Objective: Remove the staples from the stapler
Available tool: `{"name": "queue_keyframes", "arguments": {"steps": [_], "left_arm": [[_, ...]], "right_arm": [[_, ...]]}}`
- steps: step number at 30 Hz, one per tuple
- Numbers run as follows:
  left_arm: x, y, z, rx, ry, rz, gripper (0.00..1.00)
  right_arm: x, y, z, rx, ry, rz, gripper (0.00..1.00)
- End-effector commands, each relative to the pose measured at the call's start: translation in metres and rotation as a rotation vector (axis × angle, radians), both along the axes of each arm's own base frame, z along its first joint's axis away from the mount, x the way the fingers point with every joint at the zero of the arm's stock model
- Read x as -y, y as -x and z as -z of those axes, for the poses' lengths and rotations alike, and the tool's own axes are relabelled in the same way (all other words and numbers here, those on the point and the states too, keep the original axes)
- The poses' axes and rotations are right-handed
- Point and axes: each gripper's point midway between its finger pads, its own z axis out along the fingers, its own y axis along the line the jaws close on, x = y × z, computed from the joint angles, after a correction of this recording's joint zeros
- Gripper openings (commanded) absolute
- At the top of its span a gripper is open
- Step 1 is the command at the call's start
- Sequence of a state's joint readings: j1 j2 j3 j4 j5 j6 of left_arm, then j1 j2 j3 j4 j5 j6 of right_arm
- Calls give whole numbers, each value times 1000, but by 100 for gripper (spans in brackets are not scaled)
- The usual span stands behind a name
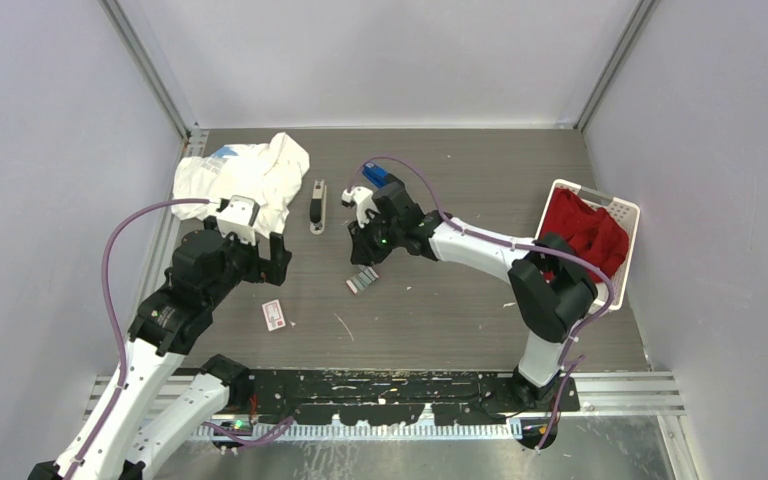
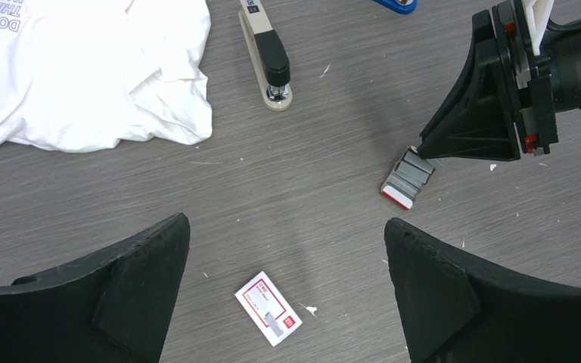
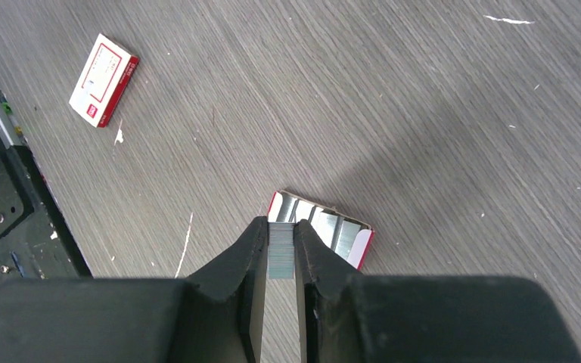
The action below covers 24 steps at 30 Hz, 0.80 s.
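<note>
From above, your right gripper [image 1: 364, 258] hangs over an open red-and-white card tray [image 1: 363, 282] of silvery strips. It is well apart from the beige-and-black stapler [image 1: 317, 207] lying beside the crumpled white cloth [image 1: 245, 175].

Left wrist view: your left gripper [image 2: 286, 227] is spread wide above the grey wood-grain table [image 2: 310, 189], holding nothing.

Right wrist view: the right gripper pinches a thin silvery-grey strip of staples [image 3: 281, 253] just above that tray.

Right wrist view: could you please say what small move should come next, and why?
Probably lower slightly and open the jaws: the right gripper pinches a staple strip at the edge of the open tray, which holds other strips.
</note>
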State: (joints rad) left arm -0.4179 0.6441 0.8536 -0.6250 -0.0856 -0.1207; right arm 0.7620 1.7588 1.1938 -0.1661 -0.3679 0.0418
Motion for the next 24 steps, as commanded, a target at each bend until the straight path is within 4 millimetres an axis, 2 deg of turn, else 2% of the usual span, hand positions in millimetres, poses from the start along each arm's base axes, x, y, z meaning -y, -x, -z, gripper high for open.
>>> {"name": "queue_keyframes", "arguments": {"steps": [1, 10, 24], "left_arm": [[3, -7, -15, 60, 29, 2, 99], [2, -7, -15, 59, 27, -3, 99], [2, -7, -15, 59, 29, 0, 99]], "right_arm": [[-16, -12, -25, 51, -51, 2, 13], [-26, -18, -20, 46, -37, 12, 13], [-13, -3, 13, -20, -9, 91, 13]]}}
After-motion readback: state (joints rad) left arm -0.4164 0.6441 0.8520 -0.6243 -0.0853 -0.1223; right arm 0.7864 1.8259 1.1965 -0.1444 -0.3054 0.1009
